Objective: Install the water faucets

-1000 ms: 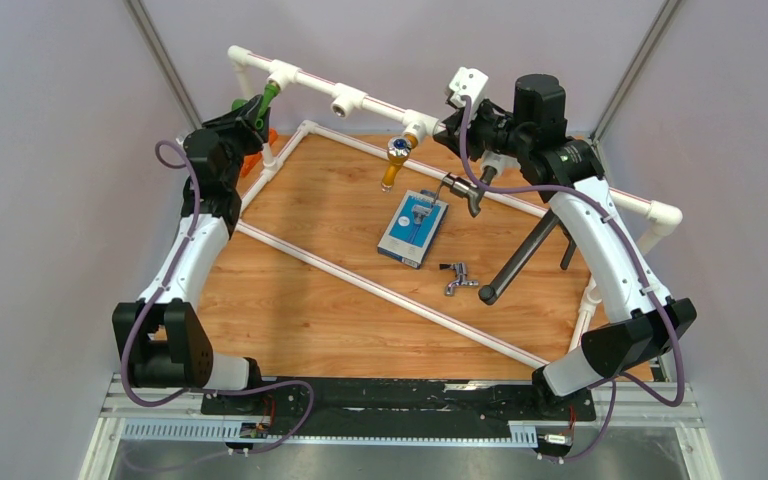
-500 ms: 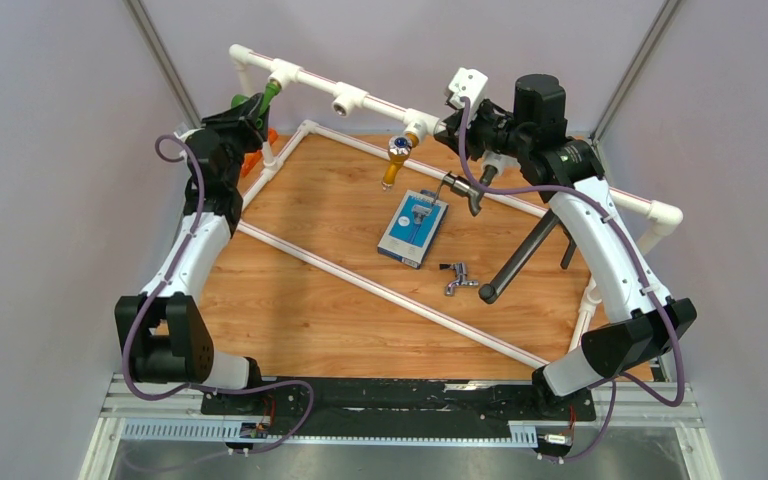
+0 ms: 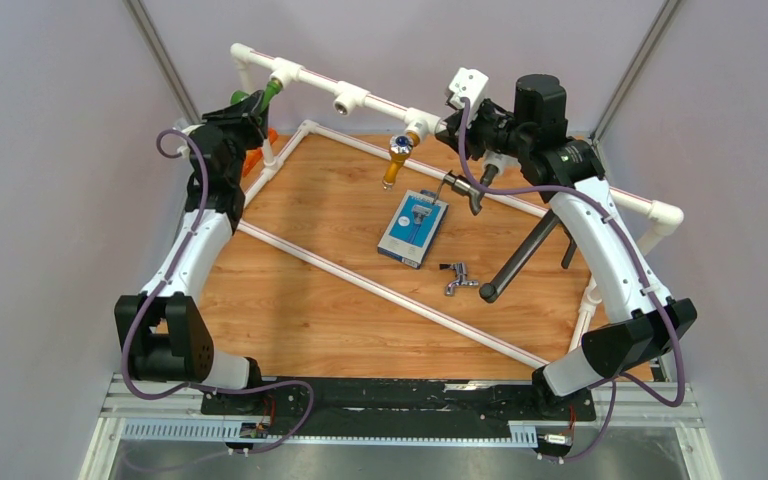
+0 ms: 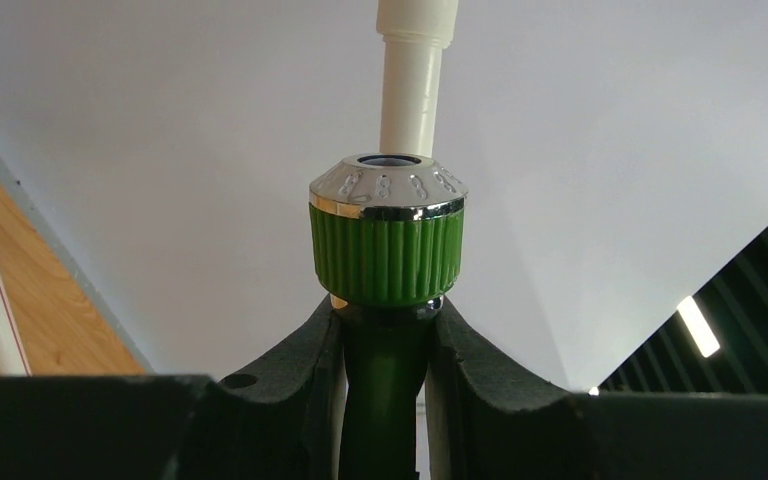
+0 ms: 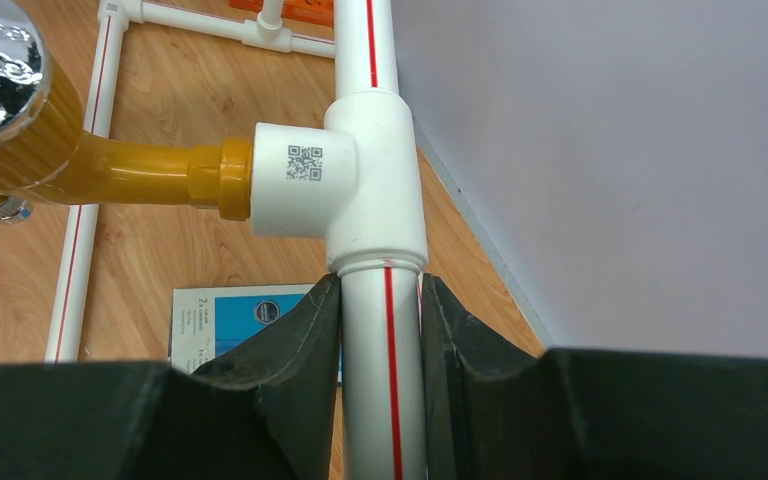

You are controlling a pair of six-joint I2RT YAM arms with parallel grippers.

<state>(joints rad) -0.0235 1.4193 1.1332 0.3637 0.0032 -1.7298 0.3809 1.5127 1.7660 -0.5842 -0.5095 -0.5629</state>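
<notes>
**A:** While the left gripper [image 4: 388, 318] pinches the green faucet [image 4: 388, 240] by its neck, just under the ribbed knob, where does that faucet sit?

**B:** Upper left of the overhead frame. Its far end is up against the corner tee [image 3: 282, 74] of the white pipe frame [image 3: 317, 81]. Thread engagement: cannot tell, the joint is hidden.

**A:** Right gripper?

**B:** Right gripper [image 5: 378, 290] is pressed onto the white pipe just below the tee with the printed code [image 5: 375, 190]. Both jaws touch the pipe. The yellow faucet [image 5: 110, 165] is already seated in that tee's side socket. My reading is that this arm is bracing the frame.

**A:** Other faucets?

**B:** The chrome faucet [image 3: 457, 277] lies loose on the tabletop [image 3: 290, 310], lower right of the blue-and-white box [image 3: 413, 228] and apart from it. The middle tee [image 3: 348, 100] shows an empty socket.

**A:** Step in hand?

**B:** Judged as threading the green faucet into the corner tee. Roughly two faucets, the yellow and the dark grey, are done, one is in progress and the chrome one is untouched.

**A:** Next move needs?

**B:** Wrist rotation about the socket axis, with the faucet kept square to the opening. A tilted start risks cross-threading. The right gripper should hold firm so the frame does not twist. Release the faucet only once it stands by itself.
</notes>
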